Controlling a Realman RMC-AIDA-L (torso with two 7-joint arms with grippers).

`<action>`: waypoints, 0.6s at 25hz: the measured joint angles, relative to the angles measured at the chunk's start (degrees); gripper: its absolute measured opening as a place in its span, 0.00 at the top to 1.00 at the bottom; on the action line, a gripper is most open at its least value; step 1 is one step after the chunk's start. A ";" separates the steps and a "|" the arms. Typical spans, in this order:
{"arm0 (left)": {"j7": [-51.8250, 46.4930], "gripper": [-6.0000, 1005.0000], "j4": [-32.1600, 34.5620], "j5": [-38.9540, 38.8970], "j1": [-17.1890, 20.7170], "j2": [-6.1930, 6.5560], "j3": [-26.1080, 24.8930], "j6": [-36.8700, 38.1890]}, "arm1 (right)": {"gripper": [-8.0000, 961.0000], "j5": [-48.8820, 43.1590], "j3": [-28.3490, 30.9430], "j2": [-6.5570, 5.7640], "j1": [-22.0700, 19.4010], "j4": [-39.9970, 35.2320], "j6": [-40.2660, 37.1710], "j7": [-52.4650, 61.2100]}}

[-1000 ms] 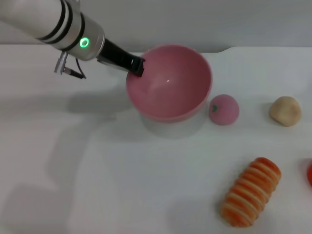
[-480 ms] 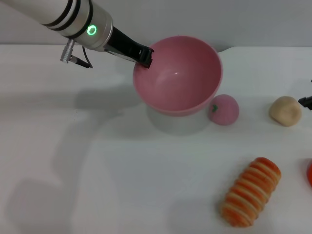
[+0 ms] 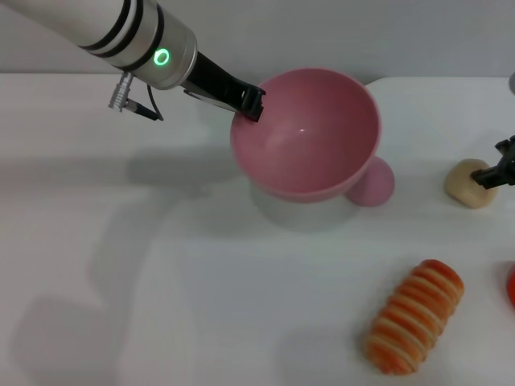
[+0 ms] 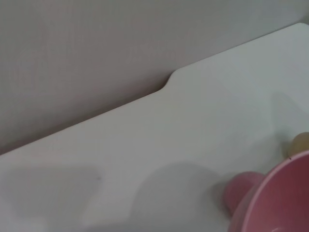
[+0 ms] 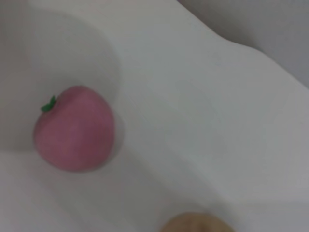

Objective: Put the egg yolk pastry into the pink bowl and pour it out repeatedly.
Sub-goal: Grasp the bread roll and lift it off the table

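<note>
Bowl [image 3: 306, 137]: smooth pink hemisphere, L claw [image 3: 251, 102].

The pink bowl [image 3: 306, 133] hung raised over the bench [image 3: 161, 281], overlapping the pink ball [image 3: 376, 183] just right of it. Beyond the ball, the right pincer [image 3: 492, 173] crowded the egg yolk pastry [image 3: 467, 183]. Left of the bowl, bench lay open; the striped roll [image 3: 414, 316] blocked the near right.

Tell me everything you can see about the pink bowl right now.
The pink bowl is round, deep, smooth, plain plastic by its look, and empty. The left gripper is shut on its rim, holding it tilted above the white table, shadow beneath. It partly hides the pink ball.
</note>
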 joint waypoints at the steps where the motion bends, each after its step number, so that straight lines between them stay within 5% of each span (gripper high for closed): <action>1: 0.00 0.96 0.02 -0.35 0.04 -0.02 0.04 -0.02 | 0.31 0.00 0.00 0.00 0.00 0.00 0.00 0.00; 13: 0.20 0.96 -0.09 -1.27 0.40 0.08 0.10 -0.44 | 0.32 1.27 -4.40 0.05 1.73 7.26 4.92 -0.19; 15: 0.26 0.96 -0.04 -1.27 0.53 0.11 0.02 -0.47 | 0.42 1.27 -4.90 0.04 1.74 7.22 5.01 -0.04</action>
